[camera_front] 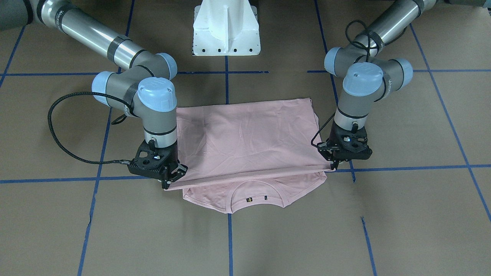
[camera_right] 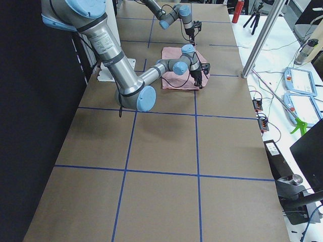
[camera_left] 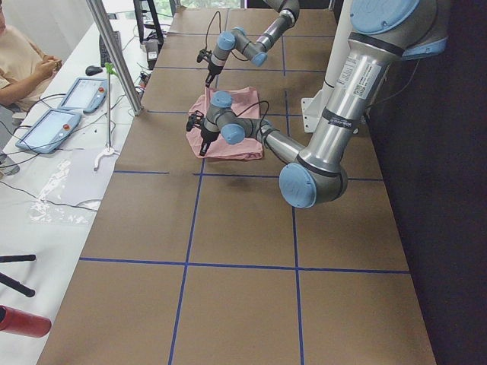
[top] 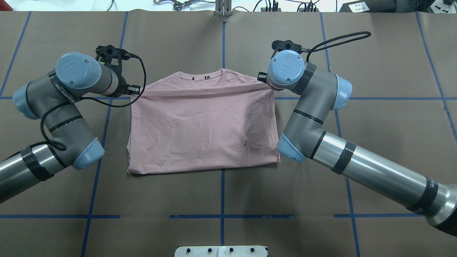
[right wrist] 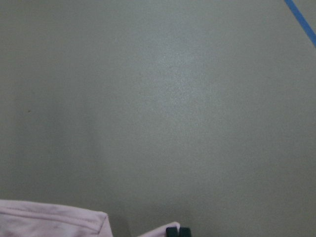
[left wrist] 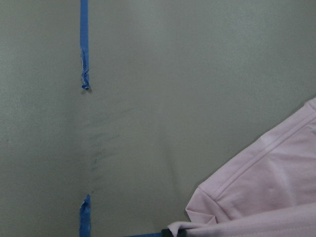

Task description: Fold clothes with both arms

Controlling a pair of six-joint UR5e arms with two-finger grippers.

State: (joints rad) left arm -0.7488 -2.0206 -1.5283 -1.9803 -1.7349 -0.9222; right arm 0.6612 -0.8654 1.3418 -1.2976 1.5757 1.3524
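Observation:
The pale pink T-shirt (camera_front: 245, 142) (top: 203, 128) lies on the brown table, its lower half doubled over toward the collar (camera_front: 257, 193). The folded-over edge runs taut just short of the collar and is lifted slightly off the layer below. My left gripper (camera_front: 334, 165) (top: 135, 89) is shut on one end of that edge, my right gripper (camera_front: 167, 184) (top: 263, 76) on the other. In the left wrist view a sleeve (left wrist: 261, 187) shows at the bottom right. In the right wrist view two closed fingertips (right wrist: 177, 231) pinch pink cloth at the bottom edge. The print is hidden.
The white pedestal base (camera_front: 226, 30) (top: 221, 251) stands on the robot's side of the shirt. Blue tape lines (camera_front: 230, 245) grid the brown table. Beyond the table's far edge are a metal pole (camera_left: 114, 53), tablets (camera_left: 46, 129) and a seated person (camera_left: 19, 61).

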